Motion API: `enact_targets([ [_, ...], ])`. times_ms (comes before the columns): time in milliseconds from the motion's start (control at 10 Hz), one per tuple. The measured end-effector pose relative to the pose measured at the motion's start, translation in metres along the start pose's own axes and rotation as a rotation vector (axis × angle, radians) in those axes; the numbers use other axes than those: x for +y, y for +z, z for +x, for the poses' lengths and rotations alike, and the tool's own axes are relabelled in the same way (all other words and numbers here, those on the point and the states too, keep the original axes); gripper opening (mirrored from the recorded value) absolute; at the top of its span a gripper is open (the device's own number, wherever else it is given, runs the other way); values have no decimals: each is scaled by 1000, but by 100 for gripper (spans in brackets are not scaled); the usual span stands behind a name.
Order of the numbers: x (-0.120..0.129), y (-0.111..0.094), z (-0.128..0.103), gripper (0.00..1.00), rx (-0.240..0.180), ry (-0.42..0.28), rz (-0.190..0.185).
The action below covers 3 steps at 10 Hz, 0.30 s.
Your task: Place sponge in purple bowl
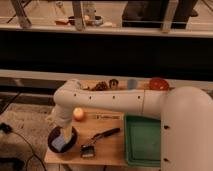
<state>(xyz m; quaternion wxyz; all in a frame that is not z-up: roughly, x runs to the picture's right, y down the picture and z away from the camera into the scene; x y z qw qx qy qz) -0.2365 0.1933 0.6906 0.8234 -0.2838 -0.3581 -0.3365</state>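
The purple bowl (53,136) sits at the front left corner of the wooden table (112,150). The light-blue sponge (59,144) is inside the bowl, at its front part. My gripper (65,132) hangs from the white arm straight above the bowl, right over the sponge. Whether it still touches the sponge cannot be made out.
An orange ball (78,114) lies just behind the bowl. A black-handled brush (99,138) lies mid-table, a green square tray (145,141) at the right. At the back stand a red-orange bowl (159,84), a light-blue cup (131,83) and brown items (102,86).
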Motion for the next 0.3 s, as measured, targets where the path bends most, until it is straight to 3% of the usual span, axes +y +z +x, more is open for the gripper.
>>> enact_targets([
  [300,-1,-6,3,80,1,8,-2],
])
